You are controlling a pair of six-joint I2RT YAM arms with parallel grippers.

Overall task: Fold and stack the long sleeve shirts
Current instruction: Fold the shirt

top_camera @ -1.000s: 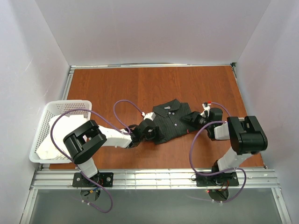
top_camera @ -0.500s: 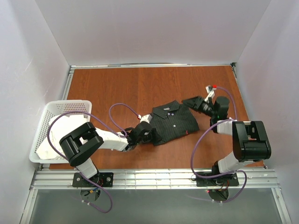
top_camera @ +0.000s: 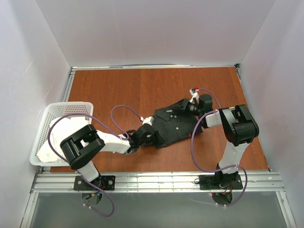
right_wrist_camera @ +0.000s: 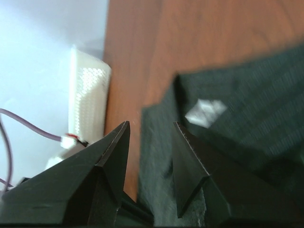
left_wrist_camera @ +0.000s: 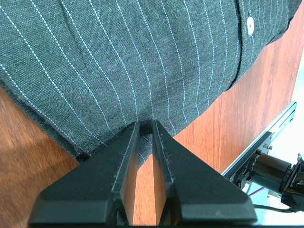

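Observation:
One dark pinstriped long sleeve shirt (top_camera: 175, 126) lies partly folded, collar up, in the middle of the wooden table. My left gripper (top_camera: 150, 135) is at the shirt's left edge. In the left wrist view its fingers (left_wrist_camera: 145, 124) are nearly closed and pinch the shirt's hem (left_wrist_camera: 142, 71) at their tips. My right gripper (top_camera: 186, 107) is low over the shirt's far right shoulder. In the blurred right wrist view its fingers (right_wrist_camera: 151, 124) stand apart, with dark fabric (right_wrist_camera: 228, 109) lying between and beyond them. It holds nothing that I can see.
A white plastic basket (top_camera: 54, 116) with white cloth inside stands at the table's left edge. It also shows in the right wrist view (right_wrist_camera: 89, 90). Purple cables loop from both arms over the table. White walls enclose the table on three sides.
My right gripper swung back and to the right, then came back left over the shirt's shoulder. My left gripper stayed put.

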